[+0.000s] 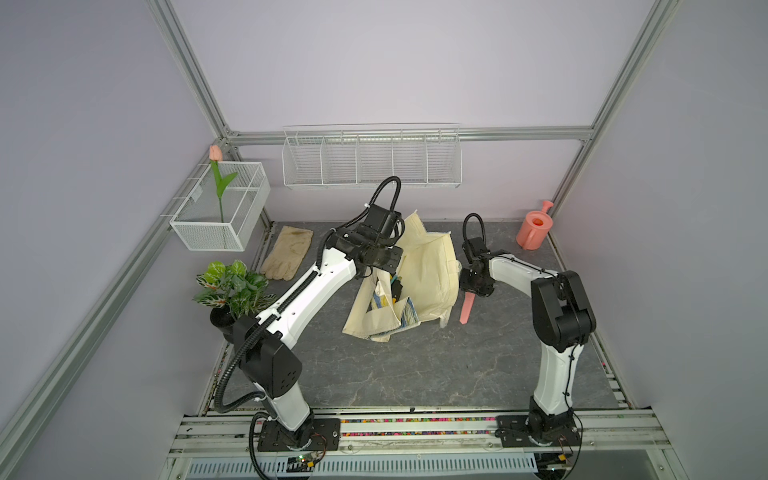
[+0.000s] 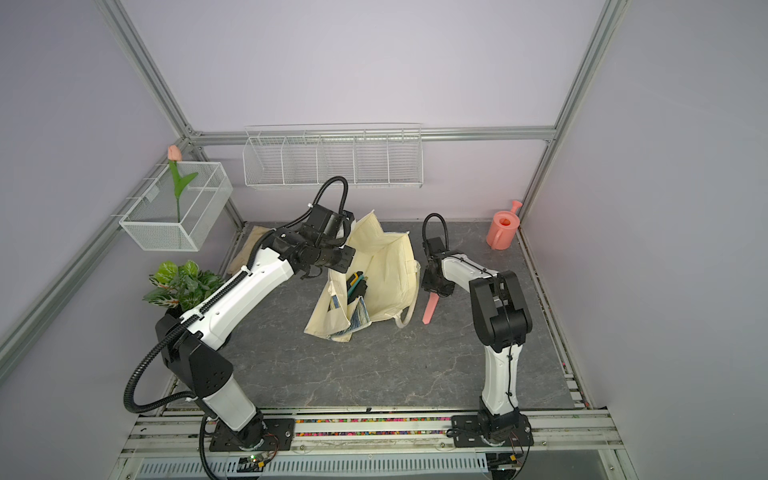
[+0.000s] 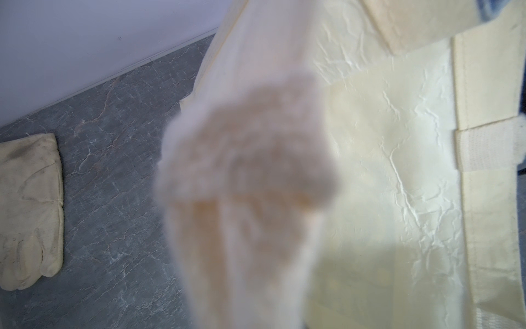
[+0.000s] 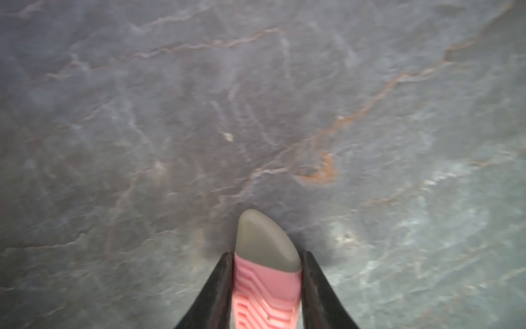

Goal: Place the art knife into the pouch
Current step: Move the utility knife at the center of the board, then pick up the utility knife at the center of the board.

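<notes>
The cream pouch (image 1: pixel 428 274) (image 2: pixel 386 266) stands open in the middle of the grey table, its blue-and-yellow print panel folded low at the front. Dark tools show inside its mouth. My left gripper (image 1: pixel 388 266) (image 2: pixel 338 262) is at the pouch's raised left rim, shut on the fabric. In the left wrist view blurred cream cloth hides the jaws, with the pouch's wall (image 3: pixel 384 142) beyond. The pink art knife (image 1: pixel 466 308) (image 2: pixel 430 308) (image 4: pixel 266 284) has a grey tip. It hangs just right of the pouch, with my right gripper (image 1: pixel 473 291) (image 2: pixel 436 291) (image 4: pixel 267 256) shut on it.
Beige gloves (image 1: pixel 286 253) (image 3: pixel 28 210) lie at the back left. A potted plant (image 1: pixel 232 286) stands by the left arm. A wire basket with a tulip (image 1: pixel 220 208) and a wire rack (image 1: pixel 372 158) hang on the walls. A pink watering can (image 1: pixel 534 228) sits back right.
</notes>
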Motion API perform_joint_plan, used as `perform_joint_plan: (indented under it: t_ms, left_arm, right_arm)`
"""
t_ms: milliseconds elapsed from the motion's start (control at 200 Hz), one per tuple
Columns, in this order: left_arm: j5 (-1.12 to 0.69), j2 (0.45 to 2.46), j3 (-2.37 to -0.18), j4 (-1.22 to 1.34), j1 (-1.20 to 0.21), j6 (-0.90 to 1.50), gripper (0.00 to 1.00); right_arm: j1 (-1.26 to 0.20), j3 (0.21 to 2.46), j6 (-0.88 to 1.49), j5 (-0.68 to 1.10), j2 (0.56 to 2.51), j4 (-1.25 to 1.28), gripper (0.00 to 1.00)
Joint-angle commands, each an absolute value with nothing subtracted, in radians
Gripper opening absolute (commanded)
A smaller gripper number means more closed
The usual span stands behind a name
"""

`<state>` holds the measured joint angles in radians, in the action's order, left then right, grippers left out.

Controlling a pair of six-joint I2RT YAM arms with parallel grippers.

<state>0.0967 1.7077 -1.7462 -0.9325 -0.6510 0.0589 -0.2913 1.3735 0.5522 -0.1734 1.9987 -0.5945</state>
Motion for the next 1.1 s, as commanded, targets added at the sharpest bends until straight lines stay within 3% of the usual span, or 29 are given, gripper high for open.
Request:
perform_joint_plan:
  t_ms: [0,230,445,720,840,1095]
  left_arm:
    - [0.108,1.722,-1.753,-0.959,-0.649,0.049,0.00]
    - [0.109,1.722,-1.753,-0.958,-0.649,0.049,0.00]
    - [0.106,1.727,-1.753,-0.958,-0.649,0.051,0.00]
    - [0.106,1.730,-1.755,-0.959,-0.649,0.051,0.00]
    - [0.105,1.734,-1.756,-0.961,-0.650,0.051,0.00]
    - [0.108,1.733,-1.755,-0.963,-0.649,0.051,0.00]
  right_arm:
    - [-0.269,1.334,0.518,-0.204,1.967,-0.632,0.35]
    - [-0.254,1.294,0.502,-0.205,1.954,-0.624,0.38]
    - [-0.251,1.246,0.509,-0.176,1.945,-0.602,0.55]
    - [-0.261,1.174,0.530,-0.140,1.904,-0.558,0.56]
    - [-0.264,1.180,0.530,-0.139,1.922,-0.553,0.53]
    - [-0.267,1.207,0.531,-0.131,1.928,-0.561,0.29]
